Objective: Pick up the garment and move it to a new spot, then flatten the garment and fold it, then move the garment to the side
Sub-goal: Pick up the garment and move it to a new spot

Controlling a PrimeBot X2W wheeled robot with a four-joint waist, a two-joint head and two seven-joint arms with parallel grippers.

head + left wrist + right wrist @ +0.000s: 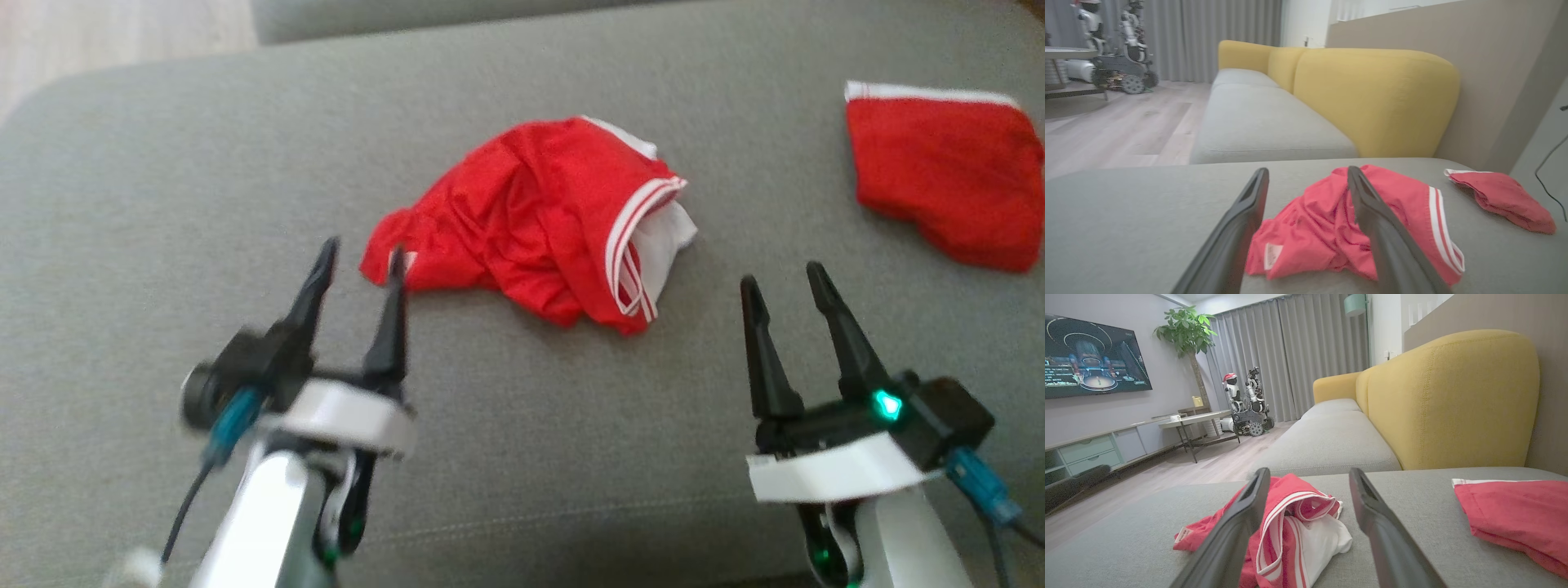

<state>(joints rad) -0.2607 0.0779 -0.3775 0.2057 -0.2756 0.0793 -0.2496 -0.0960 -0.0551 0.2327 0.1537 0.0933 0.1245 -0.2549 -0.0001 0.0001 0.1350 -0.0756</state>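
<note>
The crumpled garment (531, 220) lies on the grey sofa seat (163, 204), its long axis running left to right. The left fingers (389, 327), spread and empty, sit just beside its left end. The right fingers (841, 327), also spread and empty, wait farther off, near-right of it.

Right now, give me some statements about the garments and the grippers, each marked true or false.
1. The crumpled garment lies on the grey cushion. True.
2. The left gripper is shut on the garment. False: its jaws are open, holding nothing.
3. A second red garment lies apart, toward the robot's right. True.
4. The right gripper holds the crumpled garment. False: it is open and empty, short of it.
5. The sofa backrest is blue. False: the backrest is yellow.
</note>
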